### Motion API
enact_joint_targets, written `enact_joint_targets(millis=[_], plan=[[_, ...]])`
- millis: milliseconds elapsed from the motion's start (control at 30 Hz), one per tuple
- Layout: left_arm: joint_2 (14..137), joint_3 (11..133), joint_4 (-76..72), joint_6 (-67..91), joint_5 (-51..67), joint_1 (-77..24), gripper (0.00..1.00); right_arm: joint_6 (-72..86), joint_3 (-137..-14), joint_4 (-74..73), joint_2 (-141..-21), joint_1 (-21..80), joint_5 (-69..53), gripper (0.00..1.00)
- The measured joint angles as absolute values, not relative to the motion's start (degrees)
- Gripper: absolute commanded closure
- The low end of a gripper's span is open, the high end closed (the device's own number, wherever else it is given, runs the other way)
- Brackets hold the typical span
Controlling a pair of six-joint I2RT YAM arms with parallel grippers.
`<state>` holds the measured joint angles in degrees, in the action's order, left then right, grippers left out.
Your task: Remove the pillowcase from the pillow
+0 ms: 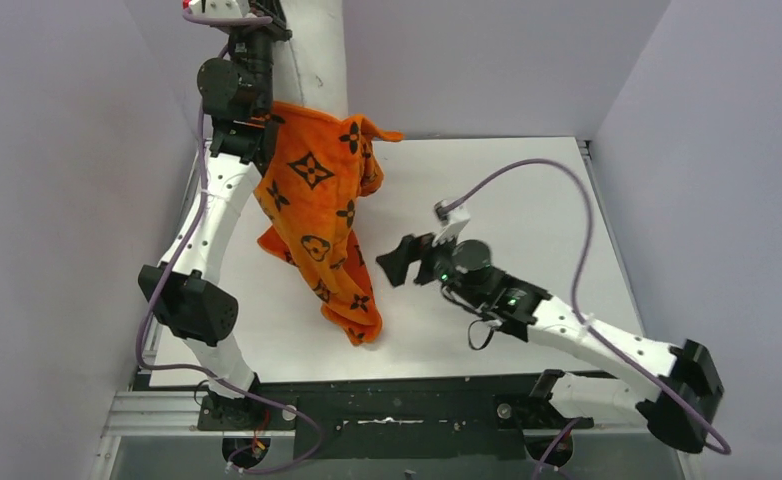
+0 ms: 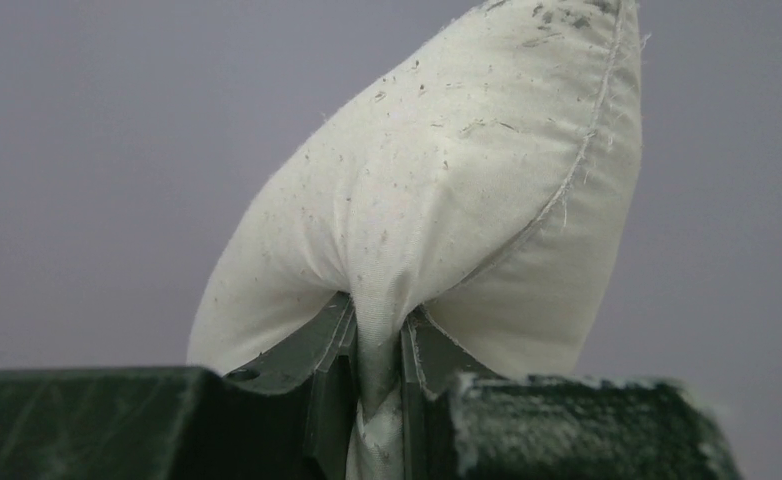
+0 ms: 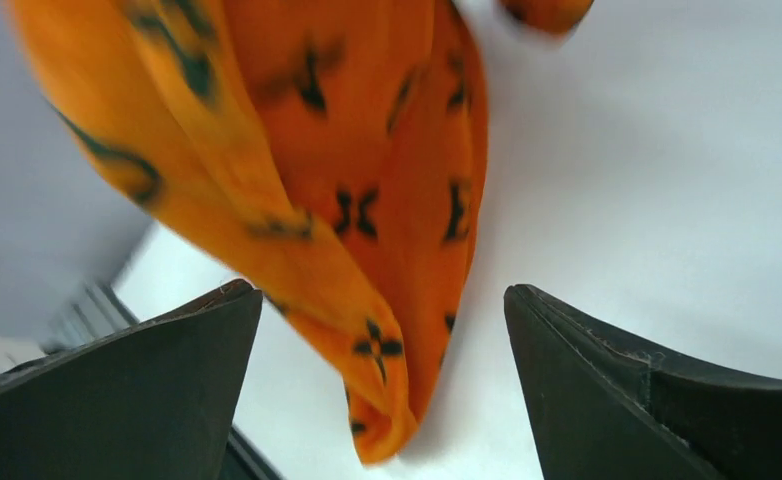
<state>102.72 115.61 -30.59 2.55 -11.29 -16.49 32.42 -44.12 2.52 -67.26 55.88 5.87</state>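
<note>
My left gripper (image 1: 263,28) is raised high at the back left and is shut on a pinch of the white pillow (image 1: 314,55). In the left wrist view the pillow (image 2: 447,180) bulges above the closed left gripper (image 2: 377,352). The orange pillowcase (image 1: 317,210) with black motifs hangs down from the pillow's lower part. Its bottom tip touches the white table (image 1: 507,190). My right gripper (image 1: 392,262) hovers just right of the hanging cloth, open and holding nothing. In the right wrist view the pillowcase (image 3: 347,150) dangles ahead of the spread right gripper (image 3: 379,292).
Grey walls close in the table on the left, back and right. A black rail (image 1: 397,410) runs along the near edge between the arm bases. A purple cable (image 1: 557,180) loops above the right arm.
</note>
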Motion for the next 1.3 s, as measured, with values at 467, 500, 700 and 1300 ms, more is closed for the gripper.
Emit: enact_joint_targets(millis=[467, 500, 700, 1300], plan=[[96.64, 101.95, -37.06, 5.63, -11.07, -15.77, 1.00, 27.68, -69.28, 8.71, -76.36, 39.00, -17.30, 0.29], [96.64, 101.65, -37.06, 5.78, -11.00, -15.77, 1.00, 27.73, -69.89, 8.69, -77.87, 38.81, -18.52, 0.32], [96.64, 100.92, -37.10, 6.72, -10.11, -15.79, 1.00, 28.67, -73.01, 8.51, -83.94, 37.01, -23.35, 0.42], [96.64, 100.62, -37.63, 7.31, -9.76, -15.79, 1.00, 33.91, -79.57, 11.81, -92.51, 36.62, -32.56, 1.00]])
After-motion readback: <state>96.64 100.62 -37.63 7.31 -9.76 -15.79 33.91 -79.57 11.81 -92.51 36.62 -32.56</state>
